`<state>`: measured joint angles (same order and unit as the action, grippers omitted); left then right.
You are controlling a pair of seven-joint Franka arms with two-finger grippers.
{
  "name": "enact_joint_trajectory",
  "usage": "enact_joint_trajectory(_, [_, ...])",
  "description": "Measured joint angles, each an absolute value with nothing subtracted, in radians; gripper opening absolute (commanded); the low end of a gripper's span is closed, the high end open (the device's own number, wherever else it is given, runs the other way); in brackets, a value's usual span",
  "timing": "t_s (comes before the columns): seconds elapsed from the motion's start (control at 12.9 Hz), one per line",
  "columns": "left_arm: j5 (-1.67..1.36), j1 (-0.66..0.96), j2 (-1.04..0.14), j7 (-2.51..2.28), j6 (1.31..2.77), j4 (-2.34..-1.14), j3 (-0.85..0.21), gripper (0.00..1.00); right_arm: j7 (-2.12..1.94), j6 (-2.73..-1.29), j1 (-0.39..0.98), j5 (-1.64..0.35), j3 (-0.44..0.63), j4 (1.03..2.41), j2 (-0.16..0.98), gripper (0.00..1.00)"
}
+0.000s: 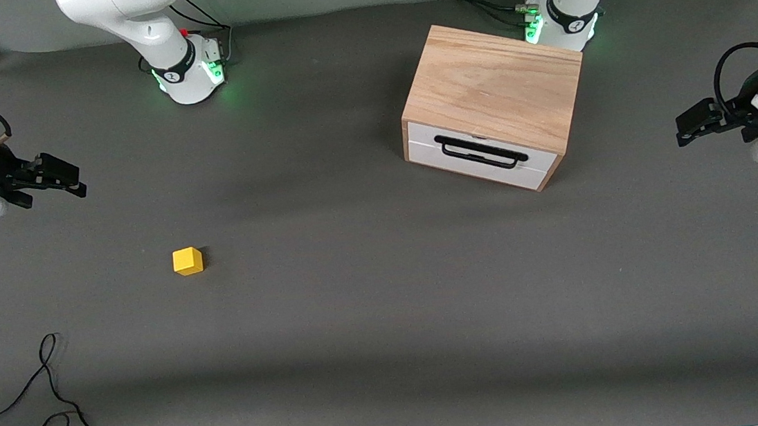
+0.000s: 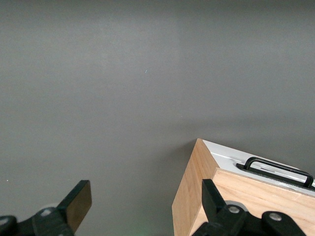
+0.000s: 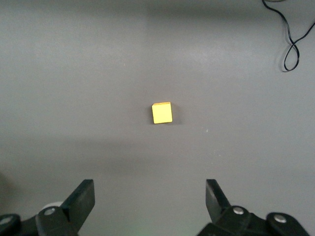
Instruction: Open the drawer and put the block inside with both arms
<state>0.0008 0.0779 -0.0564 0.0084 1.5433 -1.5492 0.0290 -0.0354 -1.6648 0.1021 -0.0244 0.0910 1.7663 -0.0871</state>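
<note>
The drawer (image 1: 483, 156) is closed in the light wooden cabinet (image 1: 492, 84), toward the left arm's end of the table; its black bar handle (image 1: 481, 151) faces the front camera. The yellow block (image 1: 187, 261) lies on the grey table, nearer to the camera and toward the right arm's end. My right gripper (image 1: 73, 181) is open and empty, up over the table's edge; the block (image 3: 162, 113) shows ahead of it (image 3: 149, 196). My left gripper (image 1: 680, 129) is open and empty, up beside the cabinet; its view shows it (image 2: 146, 201), the cabinet's corner (image 2: 194, 196) and the handle (image 2: 278, 169).
A loose black cable (image 1: 57, 411) lies on the table near the front camera at the right arm's end; it also shows in the right wrist view (image 3: 295, 44). The arm bases (image 1: 188, 71) (image 1: 559, 22) stand along the table's back edge.
</note>
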Motion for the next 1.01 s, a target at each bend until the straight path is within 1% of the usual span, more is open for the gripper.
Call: enact_joint_trajectory(1.01, [0.001,0.079,-0.056,0.010,1.543,-1.549,0.024,1.00,-0.035,-1.667,0.102,-0.024,0.095,1.766,-0.066,1.00])
